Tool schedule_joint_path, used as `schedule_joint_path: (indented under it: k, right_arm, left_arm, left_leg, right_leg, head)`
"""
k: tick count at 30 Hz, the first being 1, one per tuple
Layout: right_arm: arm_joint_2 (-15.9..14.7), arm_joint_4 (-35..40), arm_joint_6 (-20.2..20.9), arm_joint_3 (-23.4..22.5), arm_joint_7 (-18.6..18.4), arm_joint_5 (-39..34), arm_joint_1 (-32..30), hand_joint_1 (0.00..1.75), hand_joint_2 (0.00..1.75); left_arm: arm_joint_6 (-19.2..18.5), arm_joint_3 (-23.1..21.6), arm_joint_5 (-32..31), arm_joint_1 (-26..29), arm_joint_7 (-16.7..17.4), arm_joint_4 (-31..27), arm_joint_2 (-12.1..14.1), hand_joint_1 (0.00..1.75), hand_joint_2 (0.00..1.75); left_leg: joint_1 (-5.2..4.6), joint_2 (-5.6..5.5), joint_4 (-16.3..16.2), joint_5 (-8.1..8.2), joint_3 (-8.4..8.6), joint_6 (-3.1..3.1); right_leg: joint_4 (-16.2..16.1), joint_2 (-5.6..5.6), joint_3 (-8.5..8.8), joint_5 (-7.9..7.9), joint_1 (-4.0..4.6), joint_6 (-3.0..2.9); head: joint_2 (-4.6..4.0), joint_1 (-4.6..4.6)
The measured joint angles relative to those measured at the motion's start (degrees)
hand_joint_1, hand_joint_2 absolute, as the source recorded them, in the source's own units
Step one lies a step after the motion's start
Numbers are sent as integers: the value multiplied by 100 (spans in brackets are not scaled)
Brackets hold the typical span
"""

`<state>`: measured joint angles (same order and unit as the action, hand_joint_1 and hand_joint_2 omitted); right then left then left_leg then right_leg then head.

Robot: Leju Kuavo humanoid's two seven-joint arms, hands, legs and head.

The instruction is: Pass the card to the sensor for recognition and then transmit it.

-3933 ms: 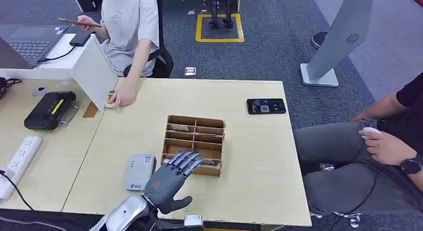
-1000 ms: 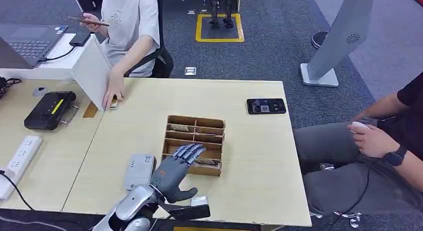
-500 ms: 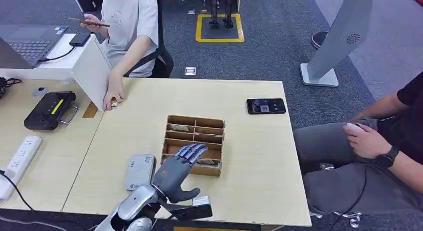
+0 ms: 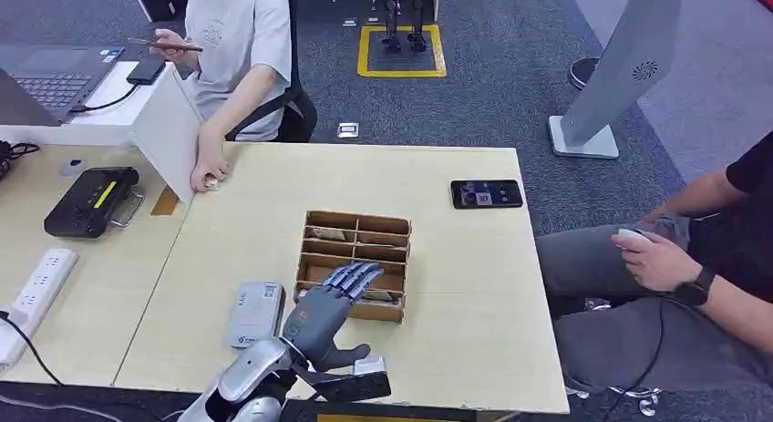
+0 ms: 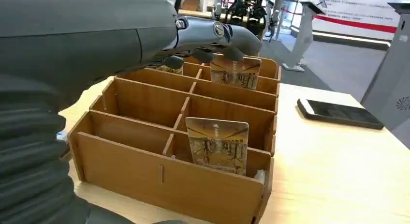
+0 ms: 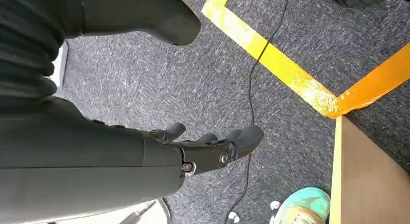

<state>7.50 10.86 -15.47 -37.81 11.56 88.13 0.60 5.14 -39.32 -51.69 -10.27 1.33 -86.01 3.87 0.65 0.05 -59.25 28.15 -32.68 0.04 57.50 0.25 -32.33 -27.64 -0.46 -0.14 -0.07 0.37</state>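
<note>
Head view showed our left hand [image 4: 325, 310] spread, holding nothing, above the wooden organizer [image 4: 355, 262] — placed, we judged, to reach the card [image 5: 217, 144] standing upright in its near compartment; our right hand [image 6: 212, 149] hung slack beside us, fingers loosely apart.

The left hand [image 4: 324, 314] covers part of the box's [image 4: 392, 310] near compartments in the head view. In the left wrist view the near wall hides the lower edge of the near card [image 5: 217, 144], and the fingers [image 5: 231, 36] mask the top of the far card [image 5: 236, 72]. Print on both cards is too small to read.
</note>
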Motion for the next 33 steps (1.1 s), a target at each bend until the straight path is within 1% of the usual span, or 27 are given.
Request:
schedule_joint_path:
  k: [4, 8, 10, 14, 18, 22, 24, 27, 29, 33]
  right_arm:
    - [0, 0, -2, 7, -4, -18, -1, 0, 175]
    - [0, 0, -2, 33, -7, -31, 0, 0, 175]
    - [2, 0, -7, 48, 0, -35, 0, 0, 175]
    - [2, -2, -28, 70, 0, -46, 1, 0, 175]
    - [2, -2, -59, 83, -17, -52, 2, 0, 175]
    - [2, -4, -61, 90, -42, -52, 9, 0, 175]
    - [2, -9, -61, 96, -42, -52, 11, 0, 175]
    - [2, -11, -70, 122, -42, -50, 20, 0, 175]
    - [2, -20, -70, 146, -44, -50, 27, 0, 175]
    - [2, -46, -70, 195, -48, -53, 39, 0, 175]
  left_arm:
    - [-53, 31, 398, 10, -66, 24, -26, 0, 175]
    - [-59, 83, 524, 17, -76, 94, -66, 0, 175]
    - [17, 120, 431, 14, -13, 149, -107, 0, 175]
    - [247, 142, 54, -11, 155, 269, -142, 0, 175]
    - [380, 221, -7, -69, 151, 437, -177, 0, 175]
    - [529, 230, -219, -145, 138, 575, -225, 0, 175]
    - [687, 229, -477, -192, 173, 630, -243, 0, 175]
    - [1023, 230, -975, -269, 262, 745, -238, 0, 175]
    - [1161, 229, -1052, -302, 269, 809, -240, 0, 175]
    - [1174, 230, -960, -350, 175, 936, -243, 0, 175]
  left_leg:
    - [0, 0, 0, 0, 0, 0]
    - [0, 0, 0, 0, -1, 0]
    - [0, 0, 0, 0, -1, 0]
    - [0, 0, 0, 0, 0, 0]
    - [0, 0, 0, 0, 0, 0]
    - [0, -1, 0, 0, 0, 0]
    - [0, 0, 0, 0, -1, 0]
    - [0, -1, 0, 0, 0, 0]
    - [0, -1, 0, 0, 0, 0]
    - [0, 0, 0, 0, 0, 0]
  right_leg:
    - [0, 0, 0, 0, 0, 0]
    - [0, 0, 0, 0, 0, 0]
    - [0, 0, 0, 0, 0, 0]
    - [0, 0, 0, 0, 0, 0]
    - [0, 0, 0, 0, 0, 0]
    - [0, 0, 0, 0, 0, 0]
    - [0, 0, 0, 0, 0, 0]
    - [0, 0, 0, 0, 0, 0]
    - [0, 0, 0, 0, 0, 0]
    - [0, 0, 0, 0, 0, 0]
  head:
    - [0, 0]
    - [0, 0]
    - [0, 2]
    - [0, 2]
    - [0, 0]
    - [0, 0]
    - [0, 0]
    - [0, 0]
    - [0, 0]
    - [0, 0]
